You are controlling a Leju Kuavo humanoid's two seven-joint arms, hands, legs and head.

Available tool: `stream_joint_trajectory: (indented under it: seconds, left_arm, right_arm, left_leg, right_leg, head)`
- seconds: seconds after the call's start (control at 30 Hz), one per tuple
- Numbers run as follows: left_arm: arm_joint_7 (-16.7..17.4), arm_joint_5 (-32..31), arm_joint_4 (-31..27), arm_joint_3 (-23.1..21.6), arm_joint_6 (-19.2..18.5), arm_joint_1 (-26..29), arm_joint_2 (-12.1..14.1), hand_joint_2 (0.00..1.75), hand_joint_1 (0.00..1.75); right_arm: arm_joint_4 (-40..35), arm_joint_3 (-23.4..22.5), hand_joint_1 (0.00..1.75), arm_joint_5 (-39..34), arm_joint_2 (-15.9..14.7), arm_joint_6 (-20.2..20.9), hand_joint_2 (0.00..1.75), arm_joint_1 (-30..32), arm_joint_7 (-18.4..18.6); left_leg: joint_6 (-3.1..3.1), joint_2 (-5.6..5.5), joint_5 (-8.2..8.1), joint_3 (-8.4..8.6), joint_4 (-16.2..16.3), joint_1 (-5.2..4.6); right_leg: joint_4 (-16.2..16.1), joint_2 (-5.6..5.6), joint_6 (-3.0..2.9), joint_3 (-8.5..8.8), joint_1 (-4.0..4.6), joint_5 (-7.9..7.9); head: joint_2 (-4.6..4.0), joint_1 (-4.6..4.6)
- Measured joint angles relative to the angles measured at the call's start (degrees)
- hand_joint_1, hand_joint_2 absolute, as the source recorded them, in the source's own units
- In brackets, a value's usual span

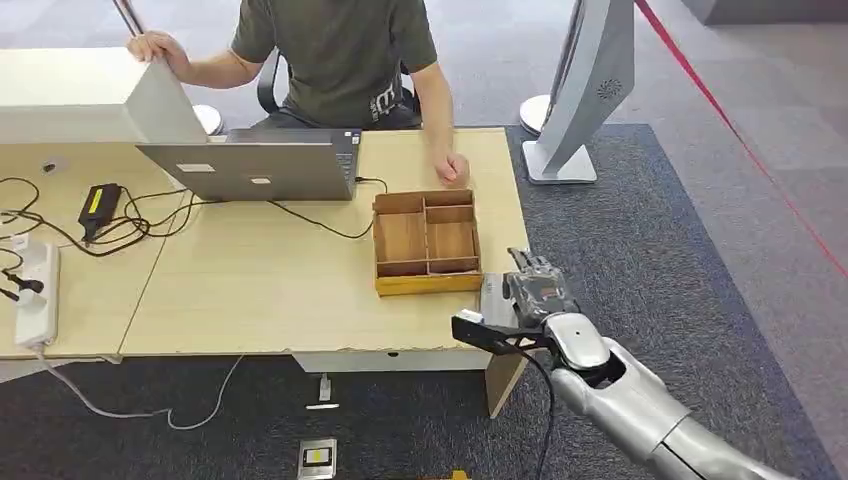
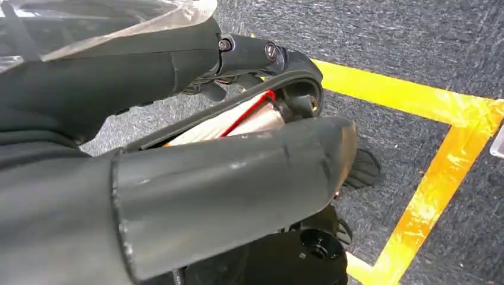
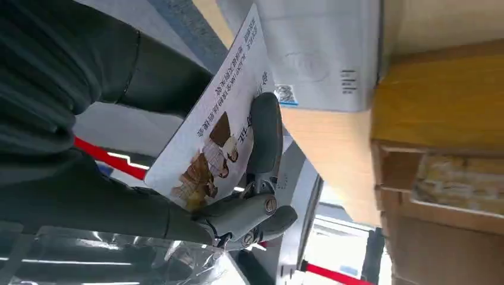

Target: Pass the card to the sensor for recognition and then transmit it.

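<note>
My right hand (image 1: 535, 290) hovers at the table's front right corner, just right of the wooden box (image 1: 427, 242). It pinches a white card (image 3: 220, 136) printed with a picture and text, the thumb (image 3: 264, 136) pressed on the card's face. The card's far edge lies close to the flat grey sensor (image 3: 321, 53), which sits on the table (image 1: 260, 290) by the box; I cannot tell whether they touch. From the head view, the sensor (image 1: 495, 298) peeks out beside my hand. My left hand (image 2: 226, 172) hangs over the carpet with its fingers extended and nothing held.
A person (image 1: 345, 60) sits behind the table with one hand resting by the box's far corner. A laptop (image 1: 255, 165), cables, a charger (image 1: 98, 205) and a power strip (image 1: 35, 290) occupy the table's left half. A grey stand (image 1: 580, 100) stands on the carpet at the right.
</note>
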Motion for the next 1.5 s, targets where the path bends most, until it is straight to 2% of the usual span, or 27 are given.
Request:
stream_joint_trajectory:
  seconds: [0.6, 1.5]
  left_arm:
    - [0.63, 1.29, 0.0, 0.02, 0.59, 0.01, 0.0, 0.0, 0.0]
    - [0.7, 2.62, 0.0, 0.04, 2.21, 0.05, -0.24, 0.0, 0.0]
  right_arm:
    - [2.67, 0.76, 1.75, -0.74, 3.37, 0.13, 1.75, 0.57, -0.85]
    - [5.64, -1.31, 1.75, -1.14, 5.86, -0.37, 1.75, -0.13, -0.83]
  left_leg:
    - [0.0, 0.01, 0.0, 0.0, 0.0, 0.0]
    - [0.0, 0.01, 0.0, 0.0, 0.0, 0.0]
  right_leg:
    - [0.0, 0.0, 0.0, 0.0, 0.0, 0.0]
    - [0.0, 0.0, 0.0, 0.0, 0.0, 0.0]
  head:
    - [0.0, 0.0]
    - [0.0, 0.0]
